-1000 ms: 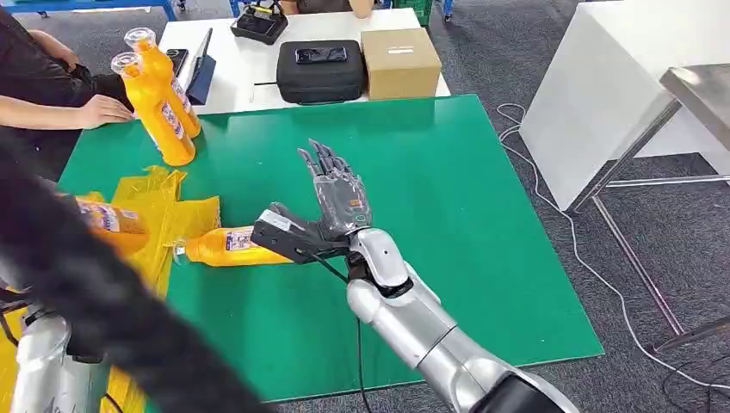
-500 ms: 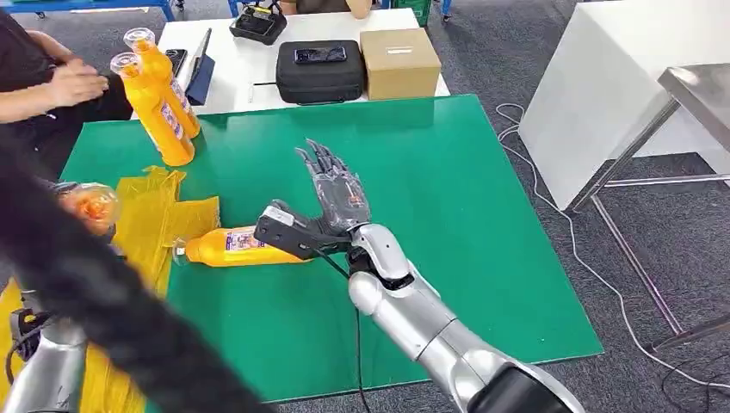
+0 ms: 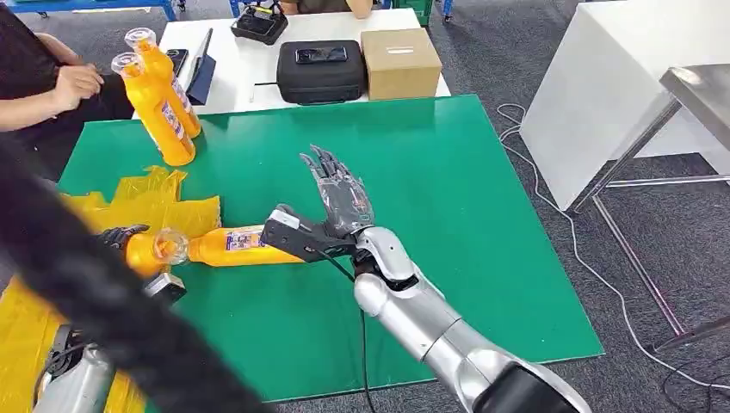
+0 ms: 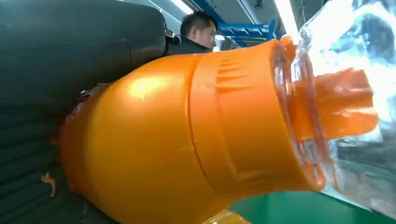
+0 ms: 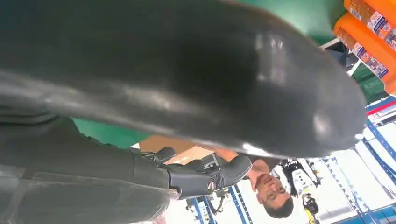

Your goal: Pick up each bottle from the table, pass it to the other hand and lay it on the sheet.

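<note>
Seems to be the laying-down step, judging by how things lie. Gripped tight in the left hand (image 3: 119,236): one orange bottle (image 3: 145,251), tipped on its side, clear cap (image 3: 170,247) pointing toward the middle of the green mat (image 3: 448,172). Hangs right at the edge of the yellow sheet (image 3: 163,200), still well above it.

Spread wide and holding nothing: the right hand (image 3: 337,200), fingers pointing up, wrist camera over the end of a second bottle (image 3: 237,247). Hard to say whether touching it or clear of it. Lies flat on the green mat, that second bottle, neck toward the sheet, top hidden behind the held bottle's cap.

Next, probably: bring the held bottle over the sheet, lower it flat, then let the fingers go loose. Needs care not to bump the lying bottle, being so near. Then likely the lying bottle's turn for the right hand.

Standing upright at the far corner of the mat, touching side by side: two more orange bottles (image 3: 163,107), caps on. Cannot see what is inside any bottle; no seeing through the orange walls.

Behind, on the white table (image 3: 250,73): a zipped black case (image 3: 320,77) with a phone (image 3: 320,54) on top, and a closed cardboard box (image 3: 400,62). Beside the two bottles, a person's hand (image 3: 76,84).
</note>
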Tool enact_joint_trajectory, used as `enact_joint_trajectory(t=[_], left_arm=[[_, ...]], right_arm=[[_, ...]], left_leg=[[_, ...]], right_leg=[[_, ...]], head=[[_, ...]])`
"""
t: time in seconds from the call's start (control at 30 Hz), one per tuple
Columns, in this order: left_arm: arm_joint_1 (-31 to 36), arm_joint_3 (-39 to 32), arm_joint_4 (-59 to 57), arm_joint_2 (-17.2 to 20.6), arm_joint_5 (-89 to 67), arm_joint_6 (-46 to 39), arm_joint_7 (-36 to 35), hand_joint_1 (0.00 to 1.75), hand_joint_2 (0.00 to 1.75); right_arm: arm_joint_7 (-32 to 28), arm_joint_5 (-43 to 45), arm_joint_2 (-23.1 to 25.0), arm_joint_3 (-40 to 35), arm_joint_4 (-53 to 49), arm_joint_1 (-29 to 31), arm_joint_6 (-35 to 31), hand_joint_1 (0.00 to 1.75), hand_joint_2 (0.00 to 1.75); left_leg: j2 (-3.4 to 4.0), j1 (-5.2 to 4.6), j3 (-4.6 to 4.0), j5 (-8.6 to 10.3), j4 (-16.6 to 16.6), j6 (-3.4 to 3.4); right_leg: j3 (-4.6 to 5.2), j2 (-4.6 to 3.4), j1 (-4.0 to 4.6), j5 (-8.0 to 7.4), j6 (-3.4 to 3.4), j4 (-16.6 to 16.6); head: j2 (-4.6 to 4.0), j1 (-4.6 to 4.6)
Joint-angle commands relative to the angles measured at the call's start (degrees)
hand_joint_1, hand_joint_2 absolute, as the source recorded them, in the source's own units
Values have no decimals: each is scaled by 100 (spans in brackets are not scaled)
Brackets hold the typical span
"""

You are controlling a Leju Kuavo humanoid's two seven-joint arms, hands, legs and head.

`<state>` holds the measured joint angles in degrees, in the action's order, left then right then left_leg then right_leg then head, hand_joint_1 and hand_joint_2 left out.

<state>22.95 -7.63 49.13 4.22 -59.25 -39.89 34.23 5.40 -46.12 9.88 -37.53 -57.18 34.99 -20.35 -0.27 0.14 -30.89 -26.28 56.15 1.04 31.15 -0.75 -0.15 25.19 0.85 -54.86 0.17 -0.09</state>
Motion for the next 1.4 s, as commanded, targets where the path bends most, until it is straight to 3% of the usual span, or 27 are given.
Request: enact_joint_trajectory(t=[0.03,0.53,0.57,0.6,0.67,0.8,1.03,1.23,1.4], left_arm=[[250,-103,-532,-123,-15,-11,-17,175,175],[47,714,-1769,-14,-685,-11,-203,175,175],[36,936,-1827,38,-597,-11,-309,0,175],[99,1039,-2044,46,-557,-11,-306,0,0],[345,1426,-2633,98,-686,301,-577,0,0],[385,2019,-2735,362,-606,896,-679,0,0],[412,2374,-2716,435,-405,1170,-752,0,0],[372,2396,-2640,478,-79,1322,-677,0,0],[343,1990,-2217,443,1316,1920,46,0,0]], right_arm=[[25,18,-178,-224,220,250,38,0,0],[1,226,-318,-337,182,237,101,0,0],[-26,202,-317,-266,159,200,122,0,0],[-12,207,-327,-310,184,231,105,0,0],[-1,236,-329,-350,204,271,122,0,0],[61,240,-342,-389,80,191,183,0,0],[133,200,-313,-417,95,250,257,0,0],[180,172,-286,-437,77,258,313,0,0],[232,190,-321,-414,197,268,364,0,0]], left_leg=[[-5,0,4,0,-2,-3],[4,-4,20,-1,-11,-5],[5,-2,22,-3,-9,-6],[2,-3,19,-2,-8,-6],[-2,-4,16,0,-7,-5],[-8,2,13,1,-3,-8],[-20,-4,42,5,-9,-5],[-18,-5,71,6,-9,-5],[-22,-5,86,9,-9,-5]], right_leg=[[-6,10,0,2,1,2],[-19,3,-3,2,0,7],[-22,3,-2,3,0,8],[-19,5,-2,3,1,6],[-18,8,-4,2,0,4],[-15,15,2,2,-1,2],[-48,26,-4,-3,-2,2],[-82,29,-5,-4,-3,0],[-96,33,-5,-5,-3,1]], head=[[0,0],[0,0],[0,0],[0,0],[0,0],[0,-2],[0,0],[0,0],[0,-2]])
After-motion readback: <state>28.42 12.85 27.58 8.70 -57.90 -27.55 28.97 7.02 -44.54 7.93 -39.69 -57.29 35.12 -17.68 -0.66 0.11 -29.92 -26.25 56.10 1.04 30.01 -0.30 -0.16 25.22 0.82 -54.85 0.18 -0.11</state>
